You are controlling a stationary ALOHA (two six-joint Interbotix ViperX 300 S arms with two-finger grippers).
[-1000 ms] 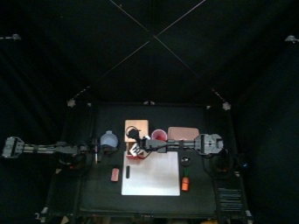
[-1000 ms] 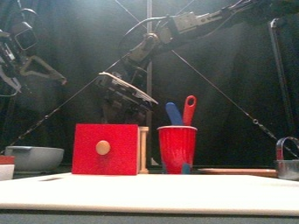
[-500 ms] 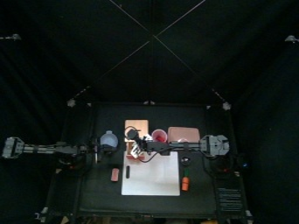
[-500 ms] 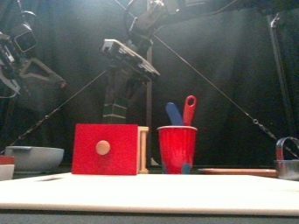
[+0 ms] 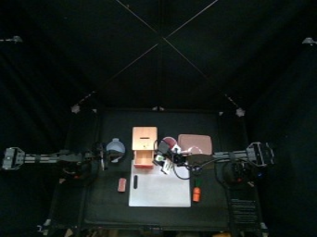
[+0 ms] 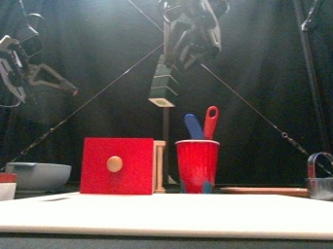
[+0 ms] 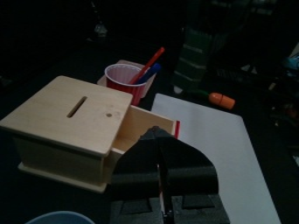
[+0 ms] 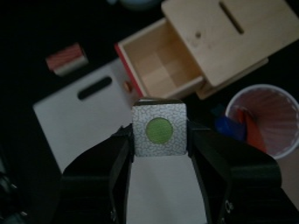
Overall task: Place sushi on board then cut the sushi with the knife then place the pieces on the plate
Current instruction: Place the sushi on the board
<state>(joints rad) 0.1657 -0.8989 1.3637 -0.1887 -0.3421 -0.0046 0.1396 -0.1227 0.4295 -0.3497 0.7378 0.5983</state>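
As the right gripper (image 8: 159, 133) pinches the light, rigid sushi (image 8: 159, 128) across its flanks, block seams may part; left gripper (image 7: 165, 144) sits closed

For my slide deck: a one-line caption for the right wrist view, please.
Right gripper holds the sushi end-on in its jaws above the board, beside the open drawer of the box.

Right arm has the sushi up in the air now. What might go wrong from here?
The sushi roll hangs high in the right tool, above the edge of the white board, beside the open drawer of the wooden box and near the red cup; a slip would likely land it there. On the way down, it may clip the utensils sticking out of the cup.
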